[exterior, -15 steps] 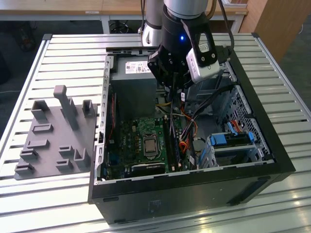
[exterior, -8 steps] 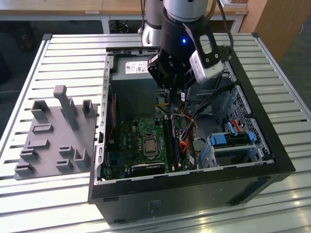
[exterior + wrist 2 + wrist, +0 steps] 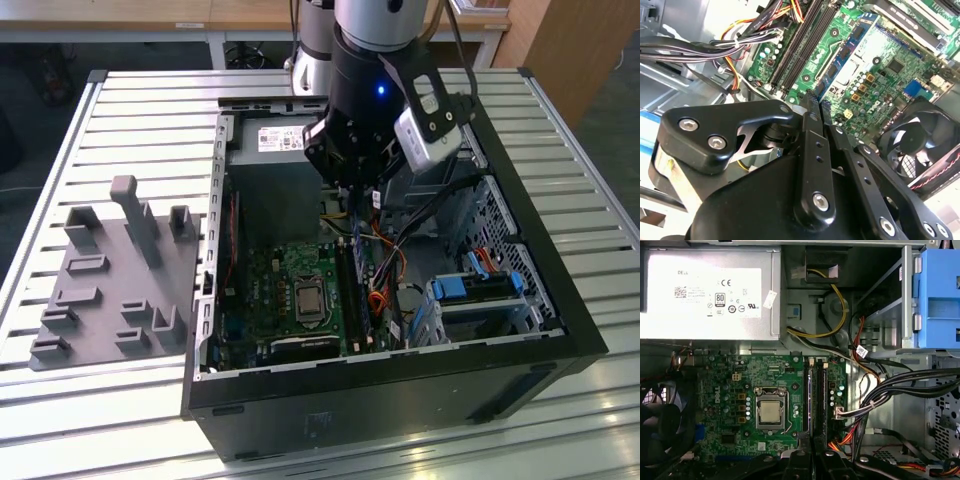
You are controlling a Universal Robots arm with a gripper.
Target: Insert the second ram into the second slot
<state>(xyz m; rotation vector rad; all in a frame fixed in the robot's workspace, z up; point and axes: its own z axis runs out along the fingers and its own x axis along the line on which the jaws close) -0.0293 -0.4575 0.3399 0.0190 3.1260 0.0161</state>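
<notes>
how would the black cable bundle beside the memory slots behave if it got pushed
Probably floppy: the cable bundle runs in loose curves, so it should give way. It may spring back partly, as the thin strands are tied together. Likely light too.

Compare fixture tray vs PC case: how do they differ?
The fixture tray is light grey, low and flat with upright pegs; the PC case is black, a deep open box. The tray lies at the exterior view's left, the case right of it. Both rest on the slatted table.

Slatted alu table [image 3: 150, 100] w/ open PC case [image 3: 380, 412] beside grey fixture plate [image 3: 128, 287].
</notes>
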